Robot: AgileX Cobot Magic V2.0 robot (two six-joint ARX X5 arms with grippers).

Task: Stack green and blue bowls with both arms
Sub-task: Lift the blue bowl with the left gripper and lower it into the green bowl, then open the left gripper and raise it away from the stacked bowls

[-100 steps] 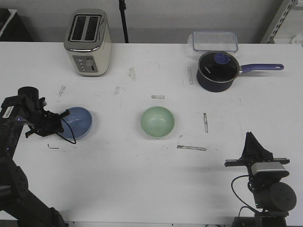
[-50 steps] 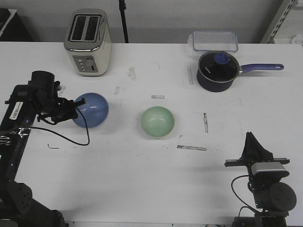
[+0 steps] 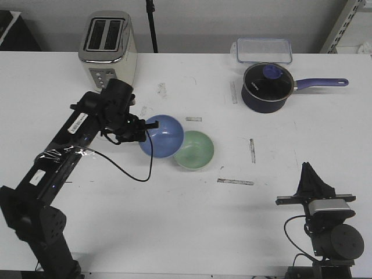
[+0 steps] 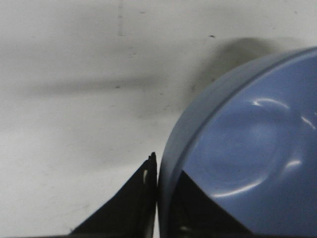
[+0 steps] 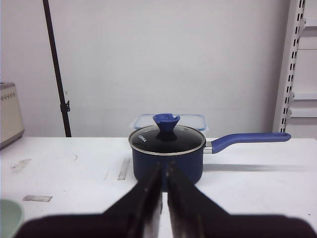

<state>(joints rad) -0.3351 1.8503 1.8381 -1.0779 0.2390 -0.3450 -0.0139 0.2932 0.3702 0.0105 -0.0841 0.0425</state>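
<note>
My left gripper [image 3: 143, 133] is shut on the rim of the blue bowl [image 3: 163, 135] and holds it above the table, its right edge overlapping the left rim of the green bowl [image 3: 196, 150]. In the left wrist view one finger sits outside the blue bowl's [image 4: 247, 148] wall and one inside; the gripper [image 4: 163, 173] pinches the rim. The green bowl rests on the table at the centre; a sliver of it shows in the right wrist view [image 5: 9, 218]. My right gripper [image 3: 308, 174] is shut and empty, parked at the front right [image 5: 163, 171].
A toaster [image 3: 108, 52] stands at the back left. A dark navy saucepan with purple handle [image 3: 266, 87] and a clear lidded container [image 3: 263, 50] stand at the back right. Tape marks [image 3: 235, 182] lie on the white table.
My left arm has carried the blue bowl to the right, from the table's left side to the green bowl's left rim. The right arm has not moved.
</note>
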